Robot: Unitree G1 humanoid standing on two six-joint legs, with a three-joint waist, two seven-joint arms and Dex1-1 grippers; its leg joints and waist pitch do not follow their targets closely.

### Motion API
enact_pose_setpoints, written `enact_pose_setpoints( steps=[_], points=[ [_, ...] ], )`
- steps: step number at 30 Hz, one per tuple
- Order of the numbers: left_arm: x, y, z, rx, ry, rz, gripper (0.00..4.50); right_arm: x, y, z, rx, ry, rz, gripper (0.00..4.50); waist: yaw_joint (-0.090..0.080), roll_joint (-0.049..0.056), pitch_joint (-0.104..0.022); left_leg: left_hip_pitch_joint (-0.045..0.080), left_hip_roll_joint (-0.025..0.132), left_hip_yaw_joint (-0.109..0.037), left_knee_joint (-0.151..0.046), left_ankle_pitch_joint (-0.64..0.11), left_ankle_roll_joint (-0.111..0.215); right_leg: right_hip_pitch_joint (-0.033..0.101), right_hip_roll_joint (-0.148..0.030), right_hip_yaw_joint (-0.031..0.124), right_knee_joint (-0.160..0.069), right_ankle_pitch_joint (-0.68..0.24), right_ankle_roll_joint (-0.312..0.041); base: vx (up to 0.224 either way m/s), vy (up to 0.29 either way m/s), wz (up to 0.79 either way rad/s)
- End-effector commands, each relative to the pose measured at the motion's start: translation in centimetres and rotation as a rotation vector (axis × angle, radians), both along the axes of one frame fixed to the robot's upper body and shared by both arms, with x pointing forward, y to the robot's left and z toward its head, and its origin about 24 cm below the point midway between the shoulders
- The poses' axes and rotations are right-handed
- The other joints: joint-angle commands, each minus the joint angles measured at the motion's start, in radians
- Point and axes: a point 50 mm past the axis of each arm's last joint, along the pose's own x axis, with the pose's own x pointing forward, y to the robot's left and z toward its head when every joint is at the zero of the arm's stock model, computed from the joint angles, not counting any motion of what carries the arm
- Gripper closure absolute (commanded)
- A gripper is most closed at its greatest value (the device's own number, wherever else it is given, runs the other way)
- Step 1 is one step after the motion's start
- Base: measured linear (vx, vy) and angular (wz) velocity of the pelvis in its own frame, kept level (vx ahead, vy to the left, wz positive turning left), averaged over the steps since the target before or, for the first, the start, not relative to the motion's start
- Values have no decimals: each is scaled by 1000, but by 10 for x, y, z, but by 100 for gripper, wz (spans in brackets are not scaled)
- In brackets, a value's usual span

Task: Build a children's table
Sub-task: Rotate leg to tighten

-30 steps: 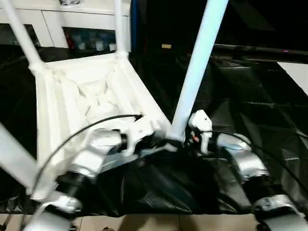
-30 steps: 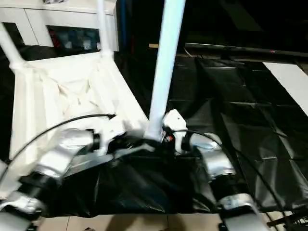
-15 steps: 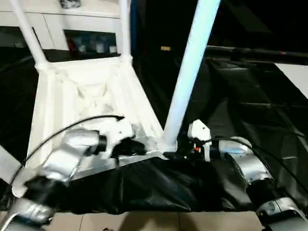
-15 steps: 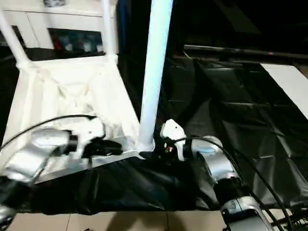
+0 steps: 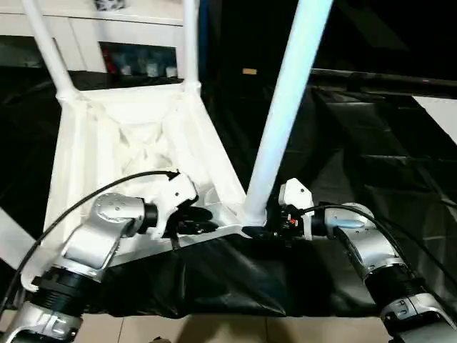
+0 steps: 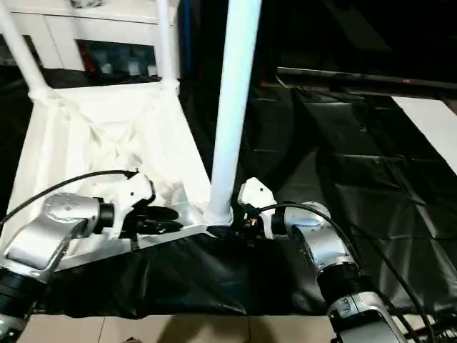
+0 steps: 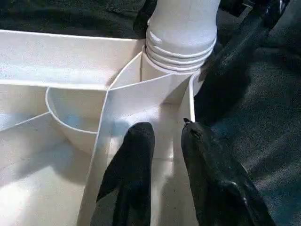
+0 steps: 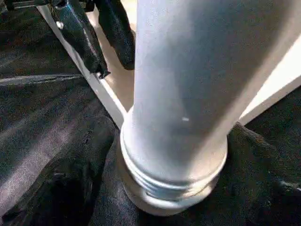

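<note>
Children's table [image 5: 93,143]: upside down on the black sheet [image 5: 371,143], its ribbed underside facing up, filling the left half of the head view.
Near leg [image 5: 285,107]: stands in the corner socket at lower centre of the head view and rises, leaning a little right, out of the top edge. In my right wrist view its ringed foot sits in the socket.
Far legs: two more stand in the far corners, one at upper left [image 5: 46,50], one at top centre [image 5: 191,43], both upright.
Fourth leg [image 5: 11,239]: a white tube crossing the lower left edge of the head view; I cannot see its socket.
My left tool [image 5: 203,218]: lower left of centre, lying over the table's near rim and aimed at the near leg's socket. Its fingers [image 7: 141,141] are a little apart with nothing between them, tips over the white underside just short of the socket.
My right tool [image 5: 268,229]: lower centre, right at the near leg's foot. It is clamped on the near leg, one black finger on each side of the ringed foot, as my left wrist view shows.
Arms: both silver forearms come up from the bottom corners and meet towards that socket; a black cable [image 5: 86,200] arches over my left one.
Behind: a white cabinet [image 5: 136,28] with glass doors along the top left.
</note>
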Motion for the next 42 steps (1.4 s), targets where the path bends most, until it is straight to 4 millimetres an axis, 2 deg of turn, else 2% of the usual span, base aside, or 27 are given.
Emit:
enact_pose_setpoints(
  steps=[1,10,15,20,21,25,29,30,31,35,36,38,42],
  points=[
    [-6,-3,-12,17,62,-11,326,1,1,1,-11,-11,13,75,0,10,-61,4,15,6,-61,-188,42,50,-33,32,-59,-101,-245,0,0,0],
    [-10,-7,-8,-46,113,-38,326,0,0,0,-14,-11,6,75,1,9,-62,5,15,5,-61,-188,40,51,-34,31,-59,-106,-248,0,0,0],
    [-7,-2,-17,50,88,-17,326,1,1,0,-17,-14,13,75,1,7,-62,4,15,5,-60,-187,44,52,-33,31,-60,-107,-245,0,0,0],
    [-4,2,-19,86,79,-3,326,1,1,0,-20,-15,17,75,1,9,-60,5,16,4,-62,-215,31,51,-35,32,-65,-165,-227,0,0,0],
    [-4,2,-19,84,82,1,351,0,2,0,-21,-16,18,75,1,8,-60,4,14,4,-62,-208,31,51,-34,32,-63,-156,-226,0,0,0],
    [-4,3,-20,87,96,-5,379,1,2,0,-22,-17,18,75,1,8,-62,4,14,4,-61,-193,35,52,-34,32,-60,-132,-234,0,0,0],
    [-6,3,-21,104,133,-34,406,4,1,2,-23,-33,-5,75,0,8,-60,4,14,4,-62,-204,32,51,-34,31,-62,-151,-233,0,0,0],
    [-6,3,-22,106,138,-38,435,5,1,2,-22,-36,-10,75,-1,9,-60,5,14,3,-62,-207,29,50,-34,31,-62,-156,-232,0,0,0],
    [-6,3,-22,111,142,-45,442,6,1,3,-23,-42,-19,75,-1,9,-60,4,14,3,-62,-207,28,51,-34,31,-62,-156,-232,0,0,0],
    [-5,3,-22,111,140,-46,448,9,3,5,-19,-40,-29,75,-1,8,-59,6,14,4,-62,-229,25,48,-35,32,-66,-186,-230,0,0,0],
    [-5,3,-22,108,138,-43,449,10,4,5,-13,-34,-30,94,-1,9,-58,8,15,4,-63,-239,22,46,-35,32,-67,-201,-227,0,0,0],
    [-5,2,-22,105,138,-44,449,10,5,5,-5,-28,-31,94,-1,9,-57,8,15,4,-63,-249,19,46,-35,33,-69,-222,-220,0,0,0],
    [-4,2,-21,103,138,-45,450,12,7,6,4,-27,-26,134,-1,9,-58,7,15,2,-65,-246,16,46,-36,32,-68,-221,-217,0,0,0]
  ],
)
